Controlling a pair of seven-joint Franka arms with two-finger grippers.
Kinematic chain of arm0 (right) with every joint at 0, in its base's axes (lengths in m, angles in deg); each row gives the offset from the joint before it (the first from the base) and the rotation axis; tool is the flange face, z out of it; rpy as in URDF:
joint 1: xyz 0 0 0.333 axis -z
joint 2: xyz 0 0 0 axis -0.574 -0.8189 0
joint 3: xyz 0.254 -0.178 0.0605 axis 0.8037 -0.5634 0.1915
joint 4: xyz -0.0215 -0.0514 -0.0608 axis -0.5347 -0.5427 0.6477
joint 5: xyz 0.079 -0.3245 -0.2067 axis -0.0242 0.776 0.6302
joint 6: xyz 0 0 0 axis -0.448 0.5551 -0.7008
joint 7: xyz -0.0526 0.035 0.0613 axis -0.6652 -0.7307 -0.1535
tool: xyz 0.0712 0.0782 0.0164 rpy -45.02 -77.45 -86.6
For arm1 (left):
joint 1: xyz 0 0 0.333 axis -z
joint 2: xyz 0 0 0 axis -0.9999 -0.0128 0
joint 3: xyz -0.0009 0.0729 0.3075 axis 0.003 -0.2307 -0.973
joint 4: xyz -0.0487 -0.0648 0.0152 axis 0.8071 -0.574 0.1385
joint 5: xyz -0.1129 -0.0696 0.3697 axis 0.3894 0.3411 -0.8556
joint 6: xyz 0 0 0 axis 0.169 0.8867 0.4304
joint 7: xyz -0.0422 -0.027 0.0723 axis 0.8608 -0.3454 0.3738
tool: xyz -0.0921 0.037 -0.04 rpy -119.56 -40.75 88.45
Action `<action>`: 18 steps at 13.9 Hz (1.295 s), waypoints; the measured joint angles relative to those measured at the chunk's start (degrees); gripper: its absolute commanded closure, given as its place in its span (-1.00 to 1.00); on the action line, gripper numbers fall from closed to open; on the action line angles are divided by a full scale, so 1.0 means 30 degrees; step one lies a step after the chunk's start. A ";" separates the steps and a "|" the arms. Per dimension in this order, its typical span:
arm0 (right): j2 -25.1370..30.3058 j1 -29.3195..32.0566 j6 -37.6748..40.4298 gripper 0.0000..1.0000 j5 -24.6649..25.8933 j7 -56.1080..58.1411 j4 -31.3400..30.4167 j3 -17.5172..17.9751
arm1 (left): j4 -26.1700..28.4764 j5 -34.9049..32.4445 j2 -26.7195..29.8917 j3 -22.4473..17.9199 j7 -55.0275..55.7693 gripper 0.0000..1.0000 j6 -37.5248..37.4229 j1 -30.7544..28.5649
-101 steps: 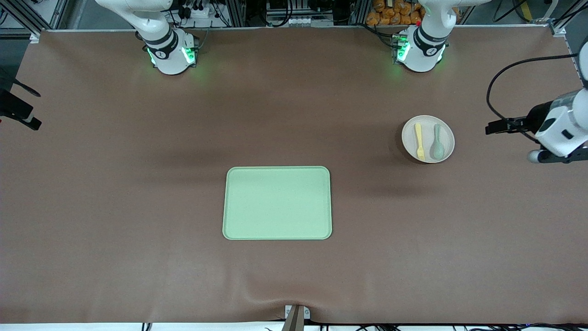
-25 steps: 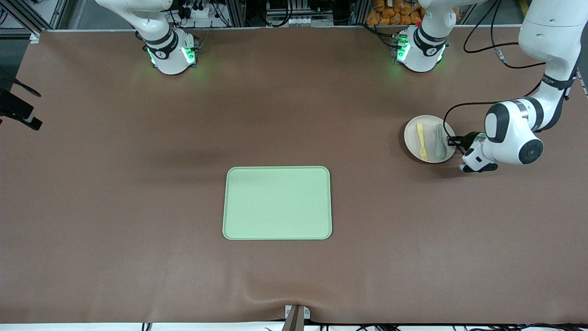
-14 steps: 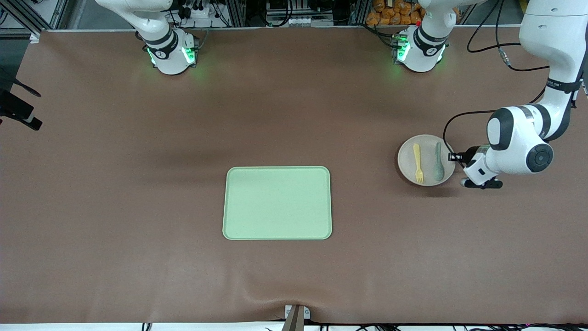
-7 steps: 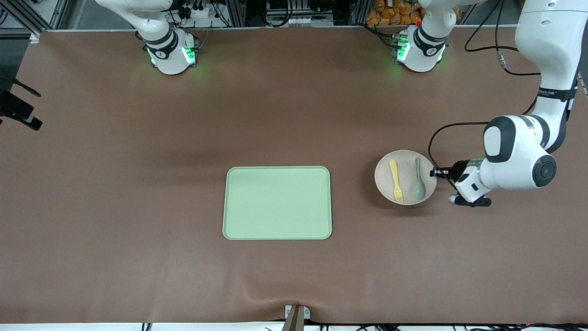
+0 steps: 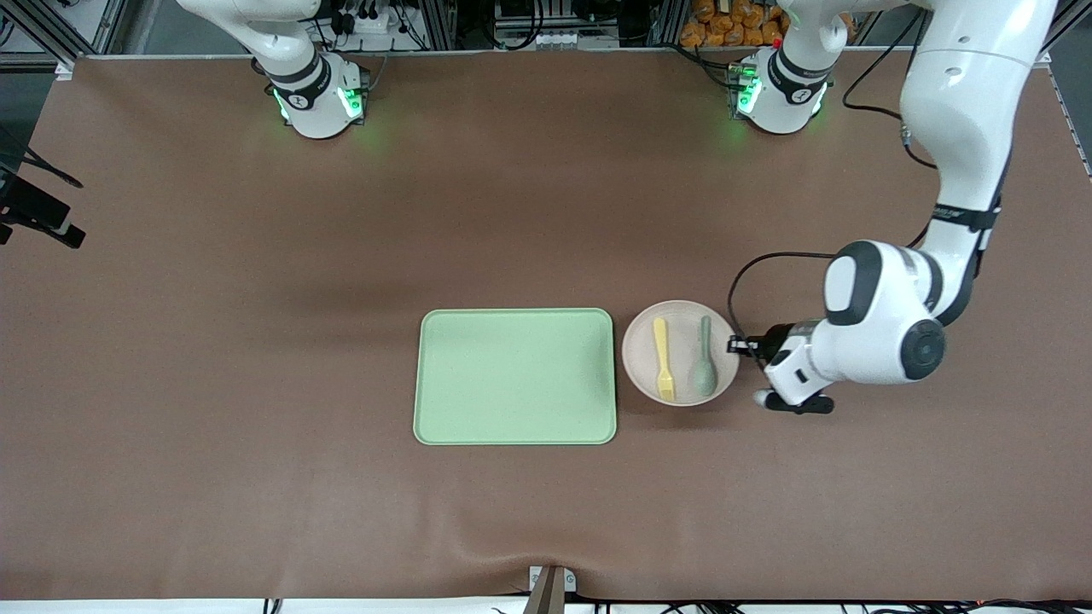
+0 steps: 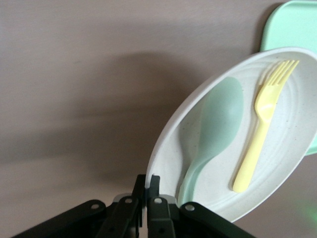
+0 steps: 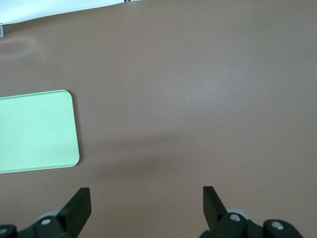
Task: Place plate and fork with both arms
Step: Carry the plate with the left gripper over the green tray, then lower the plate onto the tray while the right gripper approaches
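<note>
The off-white plate [image 5: 640, 351] hangs well above the table beside the green tray [image 5: 514, 376], on the tray's side toward the left arm's end. On it lie the pale yellow fork [image 5: 665, 358] and a grey-green spoon [image 5: 704, 365], side by side. My left gripper [image 5: 740, 345] is shut on the plate's rim at the edge away from the tray. The left wrist view shows the left gripper [image 6: 147, 179] pinching the rim of the plate [image 6: 292, 129], with the fork [image 6: 257, 134] and spoon [image 6: 213, 129] lying in it. My right gripper [image 7: 146, 193] is open and holds nothing, above bare table.
The tray lies mid-table with nothing on it; its corner shows in the left wrist view [image 6: 292, 25], and it also appears in the right wrist view [image 7: 34, 131]. A brown mat [image 5: 256, 256] covers the table. The arm bases stand along the edge farthest from the camera.
The left arm has carried the plate, with fork and spoon on it, from the left arm's end of the table to right beside the tray. The right gripper stays open.
</note>
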 measured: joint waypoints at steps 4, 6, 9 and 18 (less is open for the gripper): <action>-0.0272 0.0001 0.0016 -1.00 0.0000 -0.0062 -0.0022 -0.0003 | -0.2856 0.0737 -0.2248 0.0005 0.1877 1.00 0.0080 0.1891; -0.0669 0.0001 -0.0035 -1.00 0.0001 -0.0062 -0.0027 -0.0004 | -0.3806 0.1302 -0.2930 0.0007 0.1990 1.00 0.0314 0.2413; -0.1349 0.0011 -0.0110 -1.00 0.0003 -0.0061 -0.0032 -0.0025 | -0.4558 0.1438 -0.3721 0.0025 0.1991 1.00 0.1699 0.3332; -0.4375 0.0844 -0.0152 -1.00 -0.0001 -0.0015 -0.0074 -0.0037 | -0.5162 0.1454 -0.4896 0.0038 0.3189 1.00 0.4115 0.5853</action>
